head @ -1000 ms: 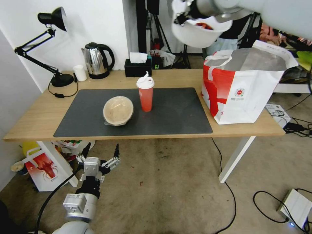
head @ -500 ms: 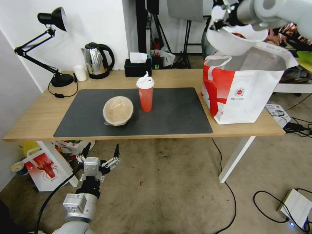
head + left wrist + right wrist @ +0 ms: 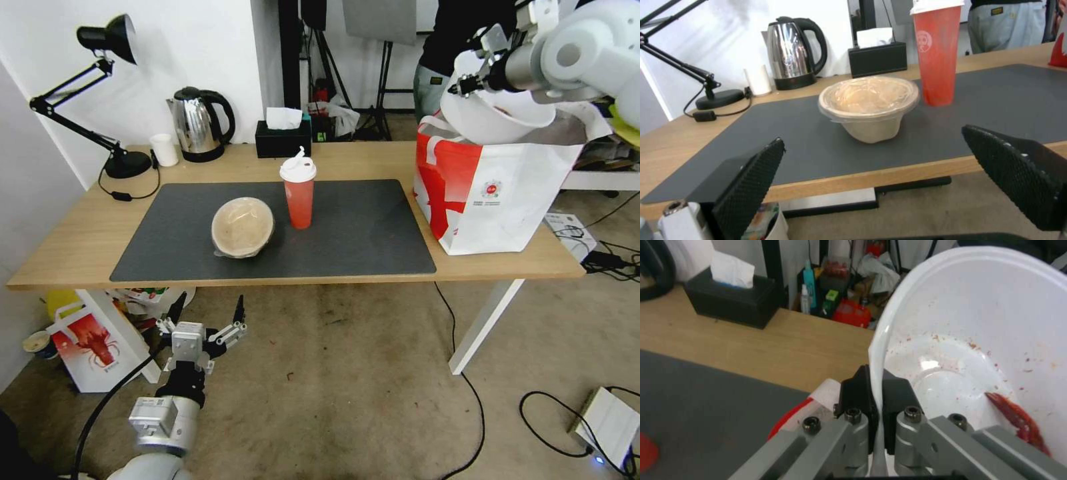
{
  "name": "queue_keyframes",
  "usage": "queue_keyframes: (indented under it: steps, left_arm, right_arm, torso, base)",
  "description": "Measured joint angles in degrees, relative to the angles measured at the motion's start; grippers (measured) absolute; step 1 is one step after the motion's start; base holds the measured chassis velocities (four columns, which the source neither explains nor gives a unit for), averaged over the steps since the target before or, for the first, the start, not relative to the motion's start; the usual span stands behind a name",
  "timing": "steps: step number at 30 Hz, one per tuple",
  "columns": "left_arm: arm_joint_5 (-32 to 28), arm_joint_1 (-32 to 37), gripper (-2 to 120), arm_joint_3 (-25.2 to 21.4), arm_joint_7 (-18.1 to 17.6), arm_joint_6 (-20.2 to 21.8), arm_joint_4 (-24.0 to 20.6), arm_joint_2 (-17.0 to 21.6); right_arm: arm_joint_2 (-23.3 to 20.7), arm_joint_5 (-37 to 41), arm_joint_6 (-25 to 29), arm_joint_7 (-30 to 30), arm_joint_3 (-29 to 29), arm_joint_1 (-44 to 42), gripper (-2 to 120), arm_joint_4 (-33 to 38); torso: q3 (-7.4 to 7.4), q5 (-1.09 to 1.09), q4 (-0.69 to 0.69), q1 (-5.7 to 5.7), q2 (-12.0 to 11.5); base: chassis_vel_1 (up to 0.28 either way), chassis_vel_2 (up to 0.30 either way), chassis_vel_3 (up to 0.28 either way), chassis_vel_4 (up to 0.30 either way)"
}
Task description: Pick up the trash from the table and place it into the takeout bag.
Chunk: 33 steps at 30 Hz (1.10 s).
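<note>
We count three pieces of trash. The first, one white bowl (image 3: 497, 113), is pinched by its rim between the two fingers of our right gripper (image 3: 465, 85), one finger (image 3: 855, 392) outside the wall and one inside, so the fingers stand narrow with only the thin rim between them. This bowl hangs tilted over the open top of the one takeout bag (image 3: 493, 193), its bottom at the level of the bag's mouth; we cannot tell if it touches the foil lining. Inside the bowl, beyond the inner finger, lies one red crayfish scrap (image 3: 1018, 423) with some red spots around it. The other two pieces stand on the dark mat (image 3: 347, 233) of the worktop (image 3: 67, 247), well apart from the right fingers: one beige bowl (image 3: 243, 227) with a clear film over it, and just beside it one red cup (image 3: 299, 193) with a white lid. Our left gripper (image 3: 205, 317) is low in front of the worktop edge, above the floor, and its two black fingers (image 3: 749, 181) are spread wide and hold nothing; the beige bowl is seen ahead, between them and farther away. Behind the mat stand one steel kettle (image 3: 199, 125) and one black tissue box (image 3: 283, 137).
</note>
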Motion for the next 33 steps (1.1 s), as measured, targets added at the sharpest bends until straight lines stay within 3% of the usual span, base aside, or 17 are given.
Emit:
queue_keyframes:
  steps: [8,29,33]
  left_arm:
    - [0.0,0.0,100,0.0,0.0,0.0,0.0,0.0]
    - [0.0,0.0,100,0.0,0.0,0.0,0.0,0.0]
    - [0.0,0.0,100,0.0,0.0,0.0,0.0,0.0]
  right_arm:
    - [0.98,-1.48,0.02,-0.96,8.68,-8.81,0,-2.07]
    - [0.88,-2.32,0.08,-1.27,16.06,-17.15,0,-3.85]
    - [0.8,-2.29,0.1,-1.26,16.27,-17.2,9,-3.59]
  torso:
    - [0.0,0.01,0.0,0.0,0.0]
    - [0.01,0.03,-0.01,0.0,0.0]
    - [0.0,0.02,0.0,0.0,0.0]
  base:
    - [0.0,0.0,0.0,0.0]
    - [0.0,0.0,0.0,0.0]
    - [0.0,0.0,0.0,0.0]
